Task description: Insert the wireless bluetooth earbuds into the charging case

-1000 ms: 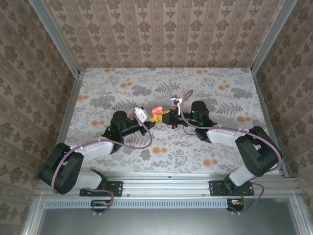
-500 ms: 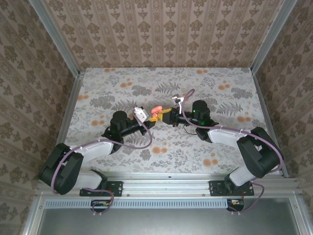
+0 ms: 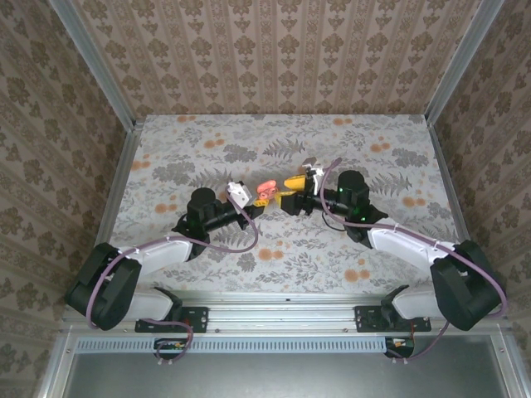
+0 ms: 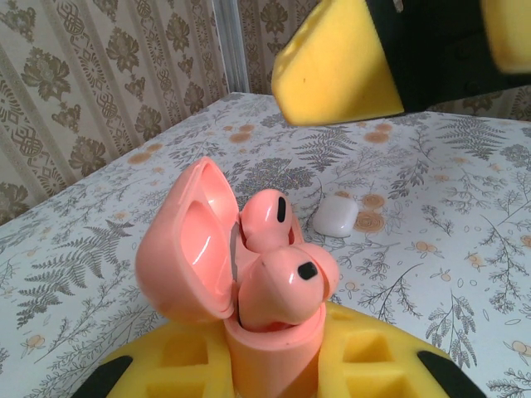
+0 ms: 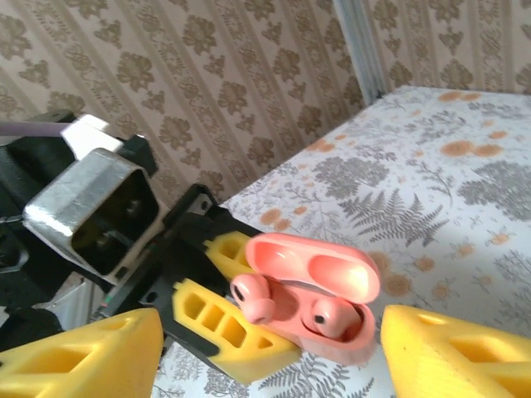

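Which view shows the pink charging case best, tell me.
Left wrist: the open pink charging case sits close, both pink earbuds inside. Right wrist shows it smaller, lid up; top external, a pink speck.

Two coral-pink bean-shaped plastic earbuds (image 4: 267, 220) (image 4: 292, 280) – one coral-pink rounded plastic charging case (image 4: 187, 249) – one small white rounded plastic case (image 4: 335, 217); one floral-patterned worktop (image 4: 448, 191); two black robot arms (image 3: 166, 249) (image 3: 398, 236), two yellow jaws on each, four in all

Robot test cell, aluminium frame (image 3: 91, 62), wallpapered walls (image 3: 274, 50)
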Controlling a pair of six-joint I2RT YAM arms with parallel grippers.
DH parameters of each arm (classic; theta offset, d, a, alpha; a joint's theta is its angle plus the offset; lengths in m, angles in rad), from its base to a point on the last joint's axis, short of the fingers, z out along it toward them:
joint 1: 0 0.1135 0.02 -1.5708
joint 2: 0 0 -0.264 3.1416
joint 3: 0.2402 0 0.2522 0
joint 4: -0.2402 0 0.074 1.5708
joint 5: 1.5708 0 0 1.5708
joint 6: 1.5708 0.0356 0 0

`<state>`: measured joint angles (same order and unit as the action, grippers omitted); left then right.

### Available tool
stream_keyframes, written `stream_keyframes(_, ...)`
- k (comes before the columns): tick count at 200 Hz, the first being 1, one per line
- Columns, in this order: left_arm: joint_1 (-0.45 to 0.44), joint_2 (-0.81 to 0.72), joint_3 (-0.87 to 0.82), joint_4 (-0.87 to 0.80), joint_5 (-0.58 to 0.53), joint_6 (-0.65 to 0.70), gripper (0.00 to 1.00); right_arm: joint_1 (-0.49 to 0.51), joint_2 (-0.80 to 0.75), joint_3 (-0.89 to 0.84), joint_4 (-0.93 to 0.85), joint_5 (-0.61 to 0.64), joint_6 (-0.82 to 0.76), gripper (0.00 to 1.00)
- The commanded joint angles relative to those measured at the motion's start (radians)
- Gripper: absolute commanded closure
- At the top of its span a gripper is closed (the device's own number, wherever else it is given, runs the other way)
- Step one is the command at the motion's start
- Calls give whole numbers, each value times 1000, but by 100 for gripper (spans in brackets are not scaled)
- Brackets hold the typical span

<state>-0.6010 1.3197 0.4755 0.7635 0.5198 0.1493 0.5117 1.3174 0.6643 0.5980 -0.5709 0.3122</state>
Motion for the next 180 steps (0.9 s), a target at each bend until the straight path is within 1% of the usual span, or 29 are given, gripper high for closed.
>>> stream_keyframes(1, -5, -22, 0, 36, 23, -25, 86, 24, -4, 27, -139, 71, -122, 24)
stream_keyframes(17, -4, -24, -2, 33, 25, -24, 86, 44, 14, 50, -169, 81, -146, 23)
stream_keyframes(41, -5, -25, -2, 33, 26, -24, 86, 56, 36, 56, -139, 96, -137, 22)
stream_keyframes(90, -5, -27, -3, 33, 29, -25, 86, 59, 68, 69, -76, 106, -87, 21)
stream_keyframes(94, -5, -28, -3, 33, 29, -25, 86, 59, 95, 70, -69, 107, -82, 21)
stream_keyframes(113, -5, -28, -3, 33, 29, -24, 86, 59, 111, 78, -49, 111, -69, 21)
stream_keyframes(180, -5, -27, -2, 30, 34, -24, 86, 57, 138, 92, -28, 124, -41, 22)
